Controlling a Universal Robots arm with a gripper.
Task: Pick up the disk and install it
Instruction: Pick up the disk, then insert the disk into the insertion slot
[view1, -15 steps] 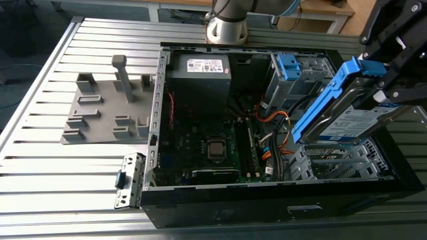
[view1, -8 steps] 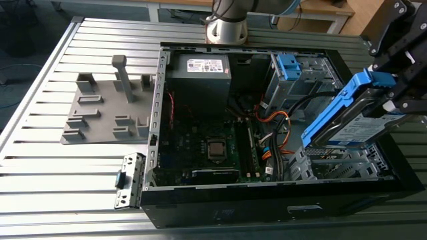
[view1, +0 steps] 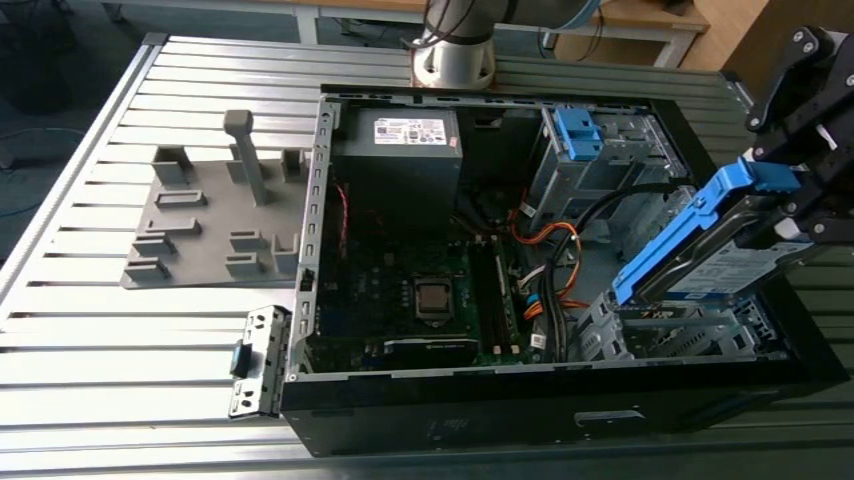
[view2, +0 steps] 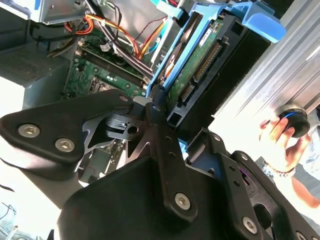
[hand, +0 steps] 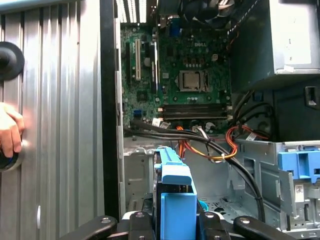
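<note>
The disk (view1: 705, 252) is a silver drive in a bright blue caddy. It hangs tilted above the metal drive cage (view1: 681, 335) at the corner of the open computer case (view1: 534, 395) on the exterior view's right. My gripper (view1: 787, 195) is shut on the disk's upper end. In the second wrist view the black fingers (view2: 156, 117) clamp the caddy edge of the disk (view2: 200, 55), whose green circuit side shows. In the first wrist view the disk (hand: 175, 200) sits edge-on in the gripper (hand: 175, 222), over the cage floor.
Black and orange cables (view1: 561, 250) run beside the cage. An empty blue bracket (view1: 577, 132) sits in the upper bay. A grey box (view1: 400, 160) fills the case's far corner. A grey fixture (view1: 214, 220) lies on the slatted table. A person's hand (view2: 275, 132) rests near the case.
</note>
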